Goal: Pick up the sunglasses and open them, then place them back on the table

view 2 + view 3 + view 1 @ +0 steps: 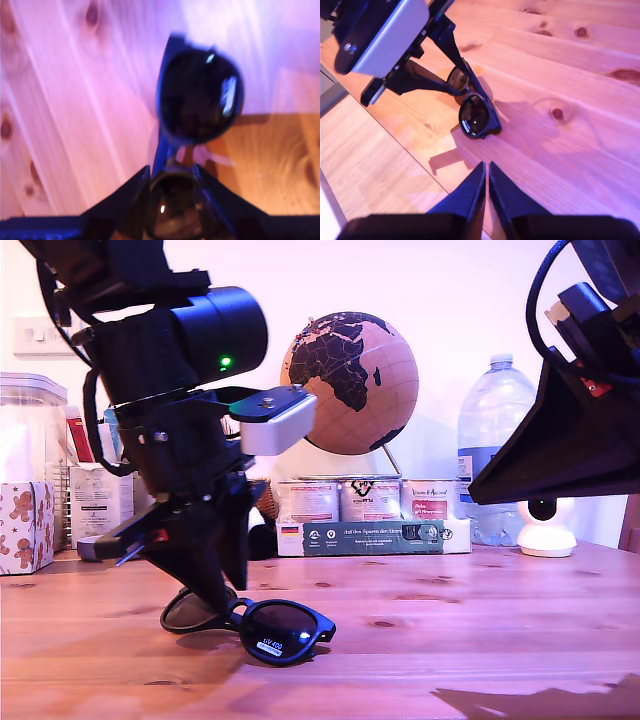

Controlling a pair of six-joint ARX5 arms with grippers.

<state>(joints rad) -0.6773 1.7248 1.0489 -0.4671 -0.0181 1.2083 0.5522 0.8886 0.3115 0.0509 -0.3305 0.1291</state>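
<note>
You see the sunglasses lying on the table, at the exterior view's left. My first gripper has its 2 fingers closed around 1 lens. My second gripper hangs above the wood, pressed together, holding nothing.

- You get pink-violet light over the table, washing its planks pale.
- Your first wrist view is blurred; white glints streak the sunglasses.

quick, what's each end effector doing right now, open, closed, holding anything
My first gripper: closed around one lens of the sunglasses, which rest on the table.
My second gripper: shut, empty, raised off the table.
</note>
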